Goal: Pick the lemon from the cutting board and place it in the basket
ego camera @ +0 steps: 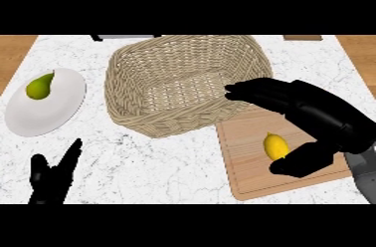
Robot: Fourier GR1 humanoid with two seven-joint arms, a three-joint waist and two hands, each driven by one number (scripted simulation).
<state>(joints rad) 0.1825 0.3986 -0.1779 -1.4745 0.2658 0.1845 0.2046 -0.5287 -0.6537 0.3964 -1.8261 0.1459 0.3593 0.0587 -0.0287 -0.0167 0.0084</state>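
- Head view, task object: the lemon (274,145) lay on the wooden cutting board (246,166), in the board's middle, at the right of the white marble counter (147,161). It was not lifted.
- Head view, long axis: the lemon's long axis ran roughly from the robot's near side to the far side, tilted slightly. Its narrow ends pointed towards the near edge of the board and towards the basket.
- Head view, right hand: the right hand (323,116) hovered over the board with fingers and thumb spread apart. The fingers (253,91) extended left across the far edge of the board, reaching over the basket rim. The thumb (301,162) sat just beside the lemon's near-right side; contact could not be confirmed.
- Head view, key relation: the lemon lay in the gap between fingers and thumb, on the thumb side and towards the robot from the fingers. By judgement, the fingers had to come back towards the lemon and close across its short axis before any lift.
- Head view, target: the wicker basket (147,122) stood just beside the board's far-left corner, to the left of the lemon and farther from the robot.
- Head view, left hand: the left hand (50,181) rested at the lower left, fingers up and apart, well clear of the lemon. The right hand was plainly the nearer.
- Head view, other items: a white plate (62,109) at the left carried a green pear (40,86).
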